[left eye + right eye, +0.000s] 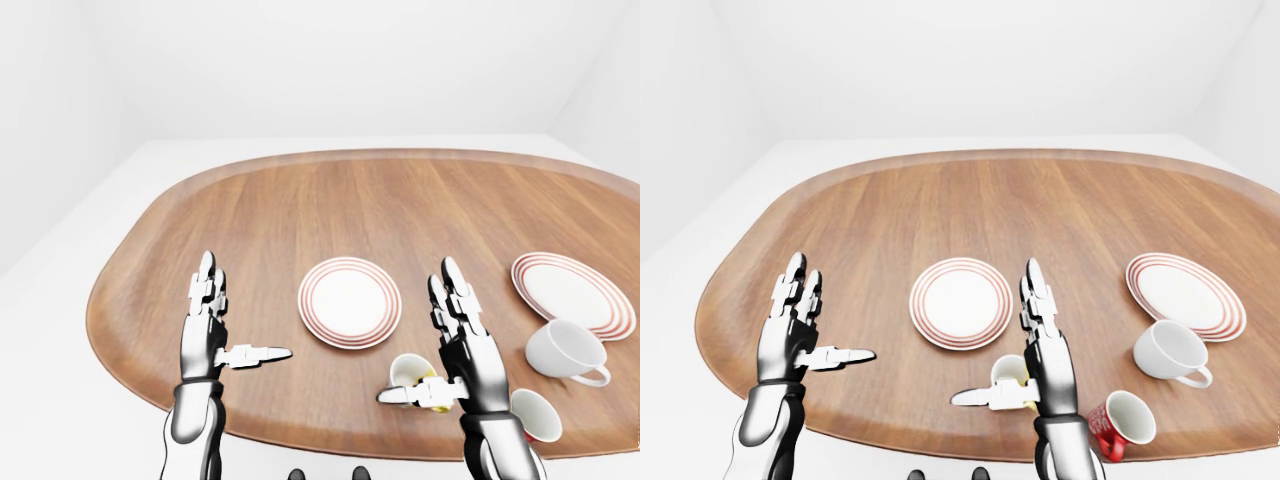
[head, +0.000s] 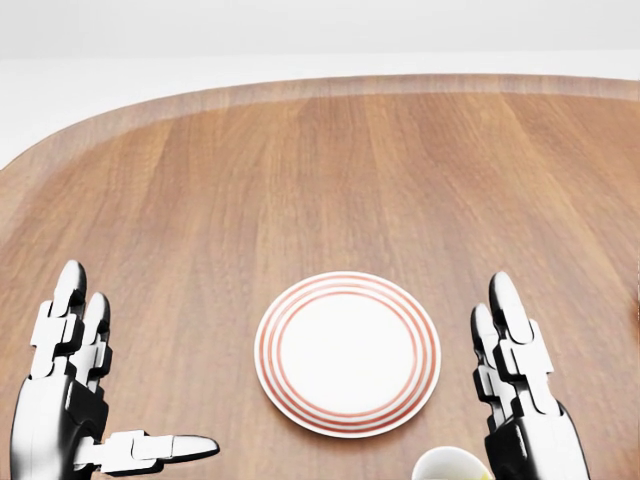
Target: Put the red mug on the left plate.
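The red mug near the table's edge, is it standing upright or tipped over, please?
Tipped: the red mug lies on its side, its white inside facing the camera.

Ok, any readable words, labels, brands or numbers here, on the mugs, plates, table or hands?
None. The red mug, white mug, yellow mug, left plate, right plate, table, left hand and right hand carry no text; plates show only red rings.

A bare simulated dining setting is showing here: an oval wooden table (image 1: 300,200) is standing in a plain white room, and it is carrying striped plates (image 1: 349,302) near its middle and mugs (image 1: 1172,352) toward its lower right edge.
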Available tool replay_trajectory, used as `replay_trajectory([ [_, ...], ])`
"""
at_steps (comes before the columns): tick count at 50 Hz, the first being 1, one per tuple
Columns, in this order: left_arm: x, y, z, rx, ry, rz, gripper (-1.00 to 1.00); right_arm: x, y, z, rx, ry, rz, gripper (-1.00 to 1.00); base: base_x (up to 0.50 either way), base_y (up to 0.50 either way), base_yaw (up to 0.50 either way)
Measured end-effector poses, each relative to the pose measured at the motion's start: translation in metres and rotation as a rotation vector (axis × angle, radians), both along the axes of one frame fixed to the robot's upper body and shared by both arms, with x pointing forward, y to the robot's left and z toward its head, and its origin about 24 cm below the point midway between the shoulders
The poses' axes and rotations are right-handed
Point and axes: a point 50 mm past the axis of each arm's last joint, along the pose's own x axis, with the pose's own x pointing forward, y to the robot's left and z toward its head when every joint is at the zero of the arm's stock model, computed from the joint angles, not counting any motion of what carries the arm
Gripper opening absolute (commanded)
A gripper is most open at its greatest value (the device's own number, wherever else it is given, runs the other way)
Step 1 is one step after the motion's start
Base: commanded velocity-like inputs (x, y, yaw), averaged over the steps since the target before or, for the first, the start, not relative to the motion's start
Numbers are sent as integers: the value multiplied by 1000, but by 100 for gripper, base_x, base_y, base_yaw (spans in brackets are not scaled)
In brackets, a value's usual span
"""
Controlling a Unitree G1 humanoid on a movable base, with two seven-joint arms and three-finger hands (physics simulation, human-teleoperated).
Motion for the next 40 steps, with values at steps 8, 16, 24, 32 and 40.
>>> replay_trajectory([
  [8,0,0,0,1,-2,1,100,1,1,2,2,-11,3,100,50,12,0],
  [16,1,0,0,1,-2,1,100,0,0,2,3,-9,4,100,50,7,0],
  [24,2,0,0,1,-1,-1,100,0,0,2,5,-8,5,100,51,4,0],
  [32,2,0,0,1,-1,-2,100,0,1,2,5,-8,8,100,51,4,0],
  [40,2,0,0,1,1,-3,100,1,1,2,-2,-9,11,100,51,3,0],
])
